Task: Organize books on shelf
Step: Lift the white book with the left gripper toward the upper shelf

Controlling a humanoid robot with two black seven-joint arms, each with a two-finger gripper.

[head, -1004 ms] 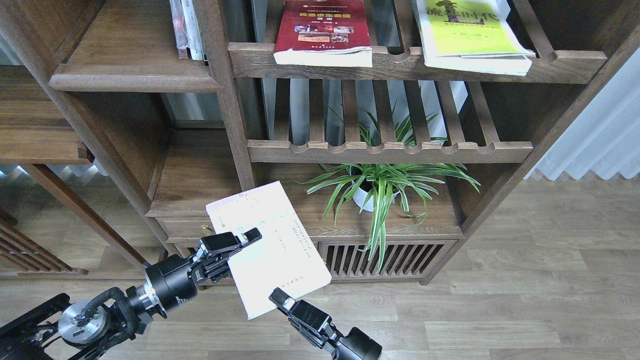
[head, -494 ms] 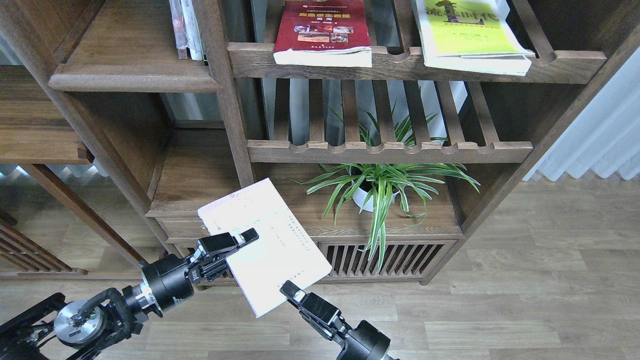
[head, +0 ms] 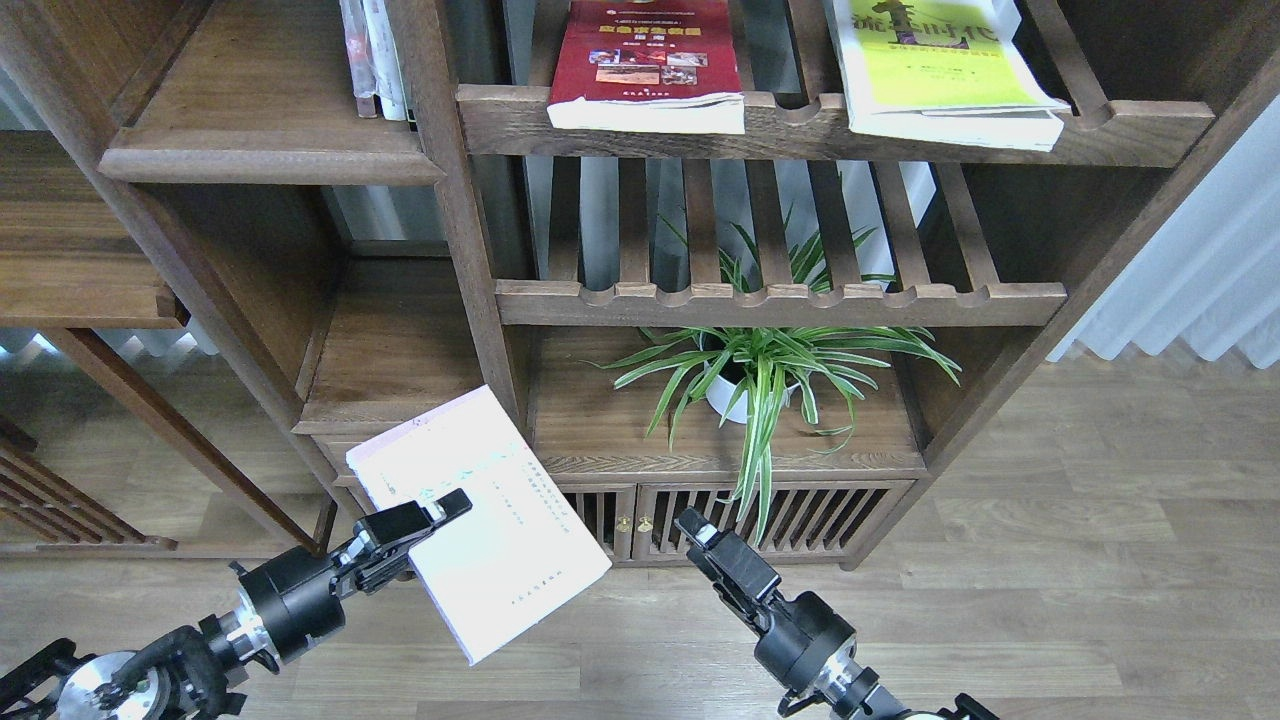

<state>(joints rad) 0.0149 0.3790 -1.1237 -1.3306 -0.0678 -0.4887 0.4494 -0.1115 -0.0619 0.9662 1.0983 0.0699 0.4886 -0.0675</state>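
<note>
The left pincer (head: 440,505), reaching toward 2 o'clock from the lower left, pinches the left edge of the white book (head: 480,520), held tilted over the wooden floor (head: 1050,560) before the cabinet; the right pincer (head: 700,530) points toward 11 o'clock, clear of the book, and I cannot tell whether it is spread. At 12 o'clock the red book (head: 645,65) and the yellow-green book (head: 935,70) lie on the top slatted rack (head: 800,120), the plank shelf (head: 260,110) at 10 o'clock holds thin upright volumes (head: 375,55), and a potted plant (head: 765,365) stands in the lower compartment.

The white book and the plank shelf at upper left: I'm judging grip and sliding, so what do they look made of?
The white book, held by the left gripper, looks like a paperback with a glossy card cover, since it glares brightly. The plank shelf looks like dark-stained solid wood with a satin finish: visible grain, soft sheen.
</note>
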